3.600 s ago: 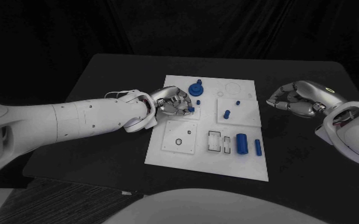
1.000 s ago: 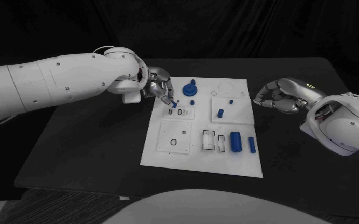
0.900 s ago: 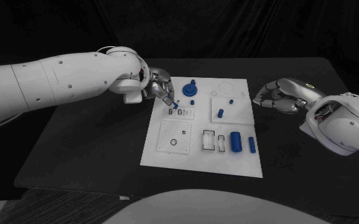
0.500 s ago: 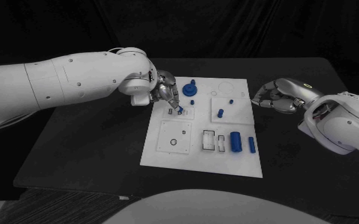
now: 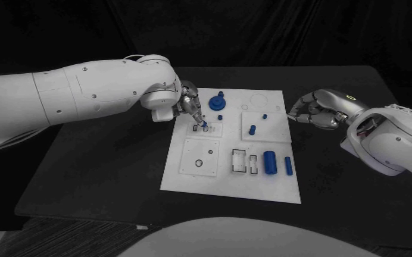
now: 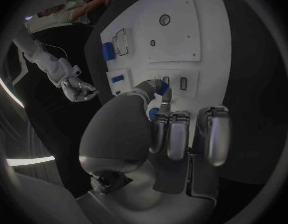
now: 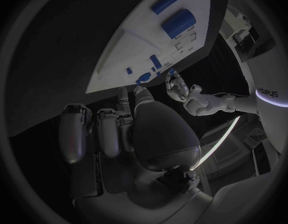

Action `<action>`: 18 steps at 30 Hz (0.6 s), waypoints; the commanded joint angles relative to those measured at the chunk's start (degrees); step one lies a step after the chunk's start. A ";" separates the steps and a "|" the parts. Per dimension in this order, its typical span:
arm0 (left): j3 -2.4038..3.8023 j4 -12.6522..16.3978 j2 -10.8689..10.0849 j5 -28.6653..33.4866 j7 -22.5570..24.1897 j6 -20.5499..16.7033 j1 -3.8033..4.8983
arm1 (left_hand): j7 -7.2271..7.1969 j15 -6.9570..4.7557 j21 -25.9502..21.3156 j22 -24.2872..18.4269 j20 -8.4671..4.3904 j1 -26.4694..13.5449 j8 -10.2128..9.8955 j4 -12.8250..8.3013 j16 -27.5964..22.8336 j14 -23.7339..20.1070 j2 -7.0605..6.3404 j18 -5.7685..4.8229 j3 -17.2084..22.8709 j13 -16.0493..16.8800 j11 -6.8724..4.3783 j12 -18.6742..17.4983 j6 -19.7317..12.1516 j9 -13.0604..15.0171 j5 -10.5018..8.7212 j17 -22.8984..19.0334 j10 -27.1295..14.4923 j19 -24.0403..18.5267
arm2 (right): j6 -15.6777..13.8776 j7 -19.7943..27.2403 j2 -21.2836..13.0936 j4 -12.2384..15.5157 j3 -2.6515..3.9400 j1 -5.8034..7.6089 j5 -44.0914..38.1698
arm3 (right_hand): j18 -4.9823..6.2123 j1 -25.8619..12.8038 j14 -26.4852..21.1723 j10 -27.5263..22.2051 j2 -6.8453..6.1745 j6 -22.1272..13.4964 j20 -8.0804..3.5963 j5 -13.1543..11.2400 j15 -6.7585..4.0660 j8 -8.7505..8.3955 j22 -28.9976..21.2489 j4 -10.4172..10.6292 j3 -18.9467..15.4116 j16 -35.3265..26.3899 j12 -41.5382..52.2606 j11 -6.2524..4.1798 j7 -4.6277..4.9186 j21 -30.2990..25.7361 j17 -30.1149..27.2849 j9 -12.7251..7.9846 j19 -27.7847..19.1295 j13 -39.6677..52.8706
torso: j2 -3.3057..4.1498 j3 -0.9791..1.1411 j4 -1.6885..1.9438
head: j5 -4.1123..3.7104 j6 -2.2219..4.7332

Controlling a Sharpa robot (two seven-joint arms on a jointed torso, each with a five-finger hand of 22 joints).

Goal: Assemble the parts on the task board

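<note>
The white task board (image 5: pixel 206 174) lies in the middle of the black table. My left hand (image 5: pixel 189 108) hovers over the board's far left part and pinches a small blue piece (image 5: pixel 204 125) just above a small slotted block (image 5: pixel 206 129). The left wrist view shows that blue piece (image 6: pixel 161 87) between the fingertips, over the slots (image 6: pixel 175 83). My right hand (image 5: pixel 316 109) hangs off the board's right edge with its fingers curled in on nothing. On the board stand a blue knob (image 5: pixel 217 101) and a blue peg (image 5: pixel 252 129).
A large blue cylinder (image 5: pixel 270 162) and a slimmer one (image 5: pixel 289 166) lie at the board's near right, beside two rectangular frames (image 5: pixel 246 162). A square plate with a small ring (image 5: pixel 200 157) sits at the near left. Bare black table (image 5: pixel 112 162) surrounds the board.
My left hand has shifted slightly right, bringing the small blue piece over the slotted block. The right hand has stayed in place.
</note>
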 commanded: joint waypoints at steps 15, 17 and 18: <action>0.04 -0.27 2.76 0.80 -2.96 -1.61 0.14 | -2.31 -0.59 -0.74 12.29 -0.50 -1.48 0.14 -0.63 0.37 6.15 0.27 -0.10 1.11 15.09 -0.72 0.20 2.99 0.47 -0.89 15.09 5.97 2.00 | 0.35 -0.81 0.09 -0.16 0.03 -0.12 -0.13 | 1.01 1.17 3.88 6.52 0.57 0.25 0.03 0.25 -0.28 -0.06 11.86 -0.18 0.10 -0.34 -0.17 -0.52 0.06 -0.29 4.77 -0.04 1.58 3.85 | -0.02 0.02 0.12 | 0.40 -0.01; 0.04 -0.72 3.11 0.80 -3.38 -0.87 0.14 | -2.42 -0.66 -0.88 12.24 -0.56 -2.01 0.09 -0.63 0.37 6.15 0.31 -0.08 1.16 15.09 -0.82 0.20 3.09 0.55 -1.55 15.09 5.97 1.97 | 0.37 -0.82 0.07 -0.16 0.03 -0.12 -0.13 | 1.01 1.17 3.88 6.52 0.57 0.25 0.03 0.25 -0.28 -0.06 11.86 -0.18 0.10 -0.34 -0.17 -0.52 0.06 -0.29 4.77 -0.04 1.58 3.85 | -0.03 0.02 0.25 | 0.31 -0.01; 0.03 -1.11 3.44 0.80 -3.67 -0.42 0.14 | -2.45 -0.69 -0.89 12.24 -0.58 -2.12 0.08 -0.64 0.37 6.15 0.33 -0.08 1.18 15.09 -0.84 0.20 3.12 0.57 -1.65 15.09 5.97 1.97 | 0.38 -0.82 0.07 -0.18 0.03 -0.12 -0.13 | 1.01 1.17 3.88 6.52 0.57 0.25 0.03 0.25 -0.28 -0.06 11.86 -0.18 0.10 -0.34 -0.17 -0.52 0.06 -0.29 4.77 -0.04 1.58 3.85 | -0.01 0.03 0.25 | 0.34 -0.01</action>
